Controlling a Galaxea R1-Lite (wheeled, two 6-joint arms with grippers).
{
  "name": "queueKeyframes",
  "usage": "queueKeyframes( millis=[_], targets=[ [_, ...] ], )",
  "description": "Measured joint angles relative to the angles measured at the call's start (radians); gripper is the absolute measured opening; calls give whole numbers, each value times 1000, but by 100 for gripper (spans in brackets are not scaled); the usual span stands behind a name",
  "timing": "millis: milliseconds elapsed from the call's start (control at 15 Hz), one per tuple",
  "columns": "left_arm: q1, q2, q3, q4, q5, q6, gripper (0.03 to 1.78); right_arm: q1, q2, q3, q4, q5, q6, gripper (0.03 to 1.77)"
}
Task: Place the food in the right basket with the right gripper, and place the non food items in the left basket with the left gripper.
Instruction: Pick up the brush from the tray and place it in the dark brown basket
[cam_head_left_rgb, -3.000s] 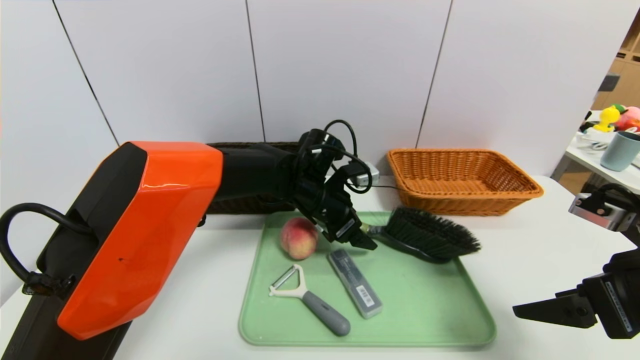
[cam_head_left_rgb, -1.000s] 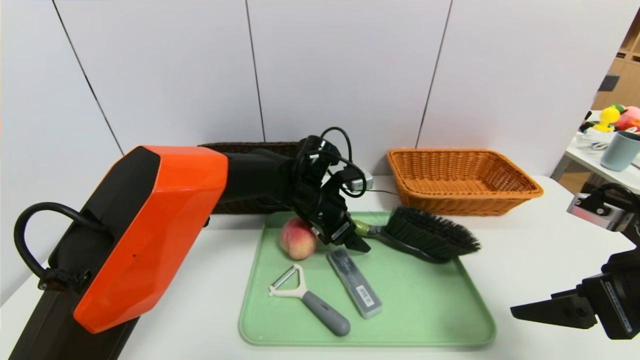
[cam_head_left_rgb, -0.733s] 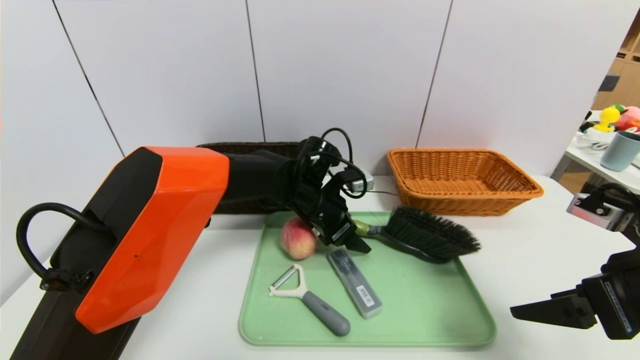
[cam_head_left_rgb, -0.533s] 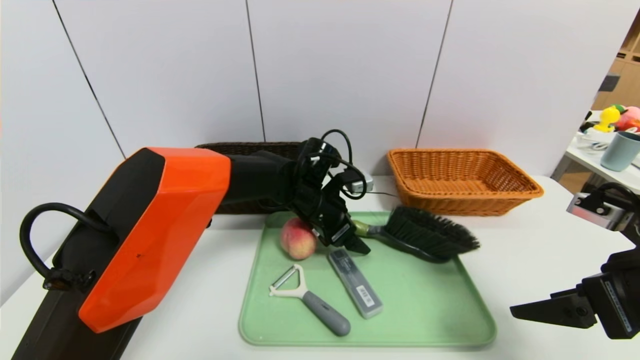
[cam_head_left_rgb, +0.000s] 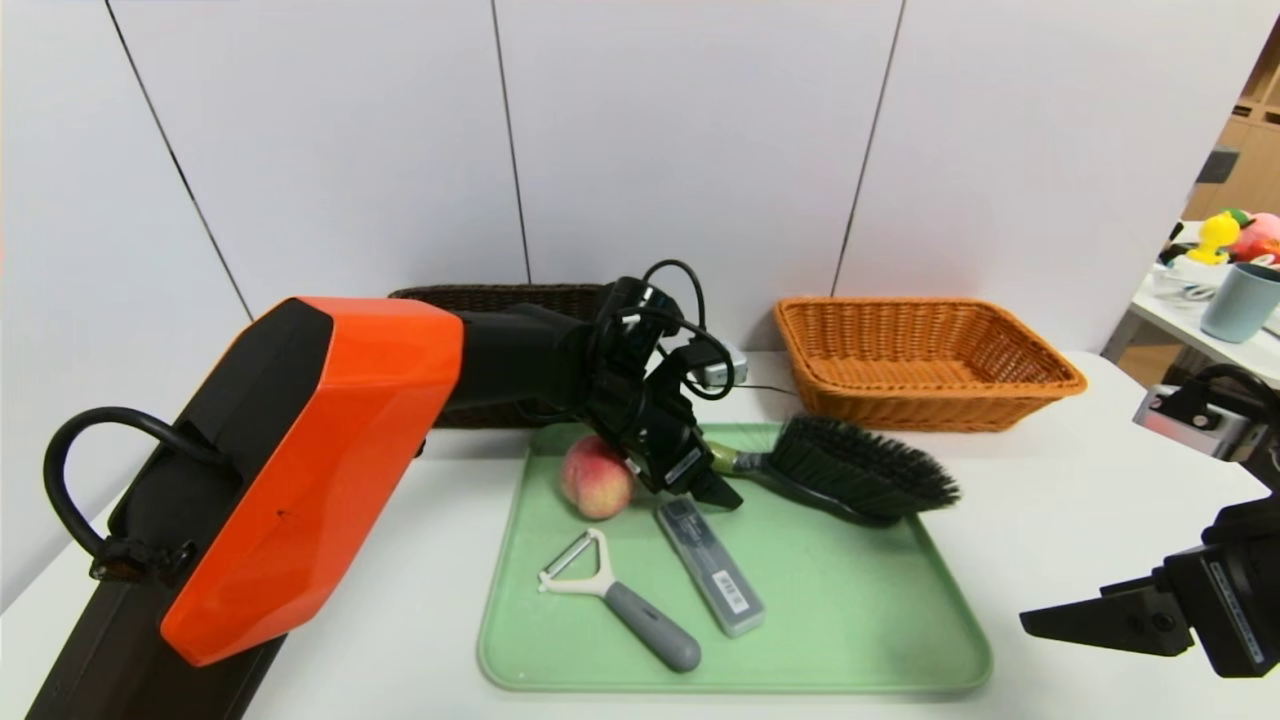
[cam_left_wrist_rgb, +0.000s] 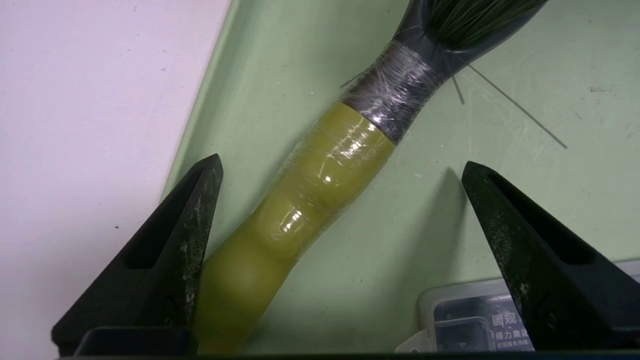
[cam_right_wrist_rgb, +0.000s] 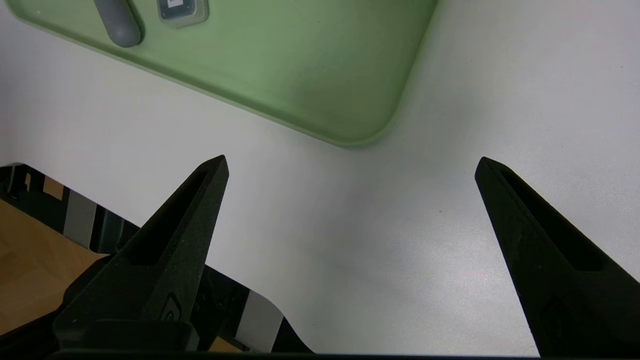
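Green-handled brush (cam_head_left_rgb: 850, 468) lies across the tray's (cam_head_left_rgb: 900, 640) far side, bristles toward the orange basket (cam_head_left_rgb: 925, 360), handle between the left gripper's (cam_left_wrist_rgb: 340, 175) wide-open jaws. Right gripper (cam_right_wrist_rgb: 350, 165) hangs open above the bench (cam_head_left_rgb: 1100, 500).

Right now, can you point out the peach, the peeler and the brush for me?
peach (cam_head_left_rgb: 594, 480): head view, on its rounded front face.
peeler (cam_head_left_rgb: 650, 624): head view, on its grey handle.
brush (cam_left_wrist_rgb: 320, 170): left wrist view, on the green handle, between the open pincer tips.
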Motion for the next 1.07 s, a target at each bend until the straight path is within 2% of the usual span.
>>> queueKeyframes(
  millis=[533,600,733,867,1000,1067],
  targets=[
    [2,0,0,-1,0,-1,166,0,0,1,0,0,0,171],
    [3,0,0,-2,1,-1,146,0,0,1,0,0,0,171],
    [4,1,0,-3,1,-1,117,0,1,1,-3,0,0,171],
    [3,4,0,-10,0,-1,93,0,-1,2,-7,0,0,171],
    [3,7,0,-13,0,-1,76,0,-2,2,-8,0,0,171],
    [3,7,0,-14,0,-1,58,0,-2,1,-8,0,0,171]
  ],
)
